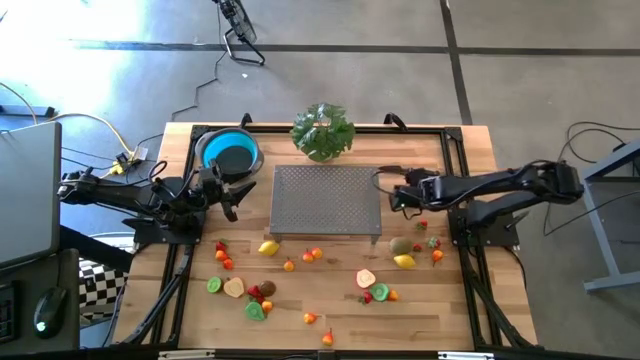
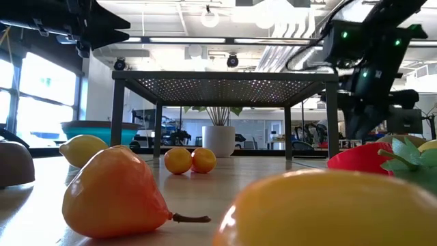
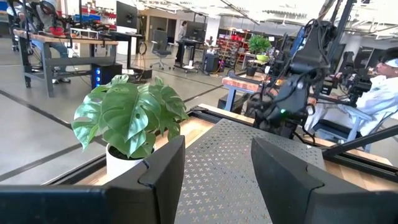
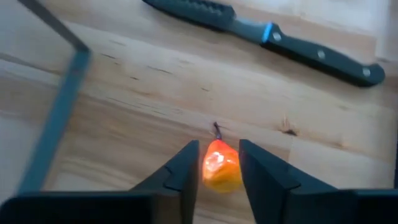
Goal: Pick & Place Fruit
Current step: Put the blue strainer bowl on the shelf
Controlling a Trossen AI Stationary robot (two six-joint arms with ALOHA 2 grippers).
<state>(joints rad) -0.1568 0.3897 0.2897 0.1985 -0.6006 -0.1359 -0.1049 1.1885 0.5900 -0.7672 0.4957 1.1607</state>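
High view: blue bowl [image 1: 228, 152] at the table's far left corner, seemingly holding no fruit; perforated rack [image 1: 327, 198] in the middle. Open wood between rack and front edge, dotted with fruit [image 1: 268, 247]. Left gripper [image 1: 229, 198] beside the bowl, jaws spread, holding nothing. Right gripper [image 4: 216, 165] low by the rack's right end, jaws closing around a small orange fruit [image 4: 219, 166], glossy, dark-stemmed, on the wood near a black-handled knife [image 4: 267, 33].
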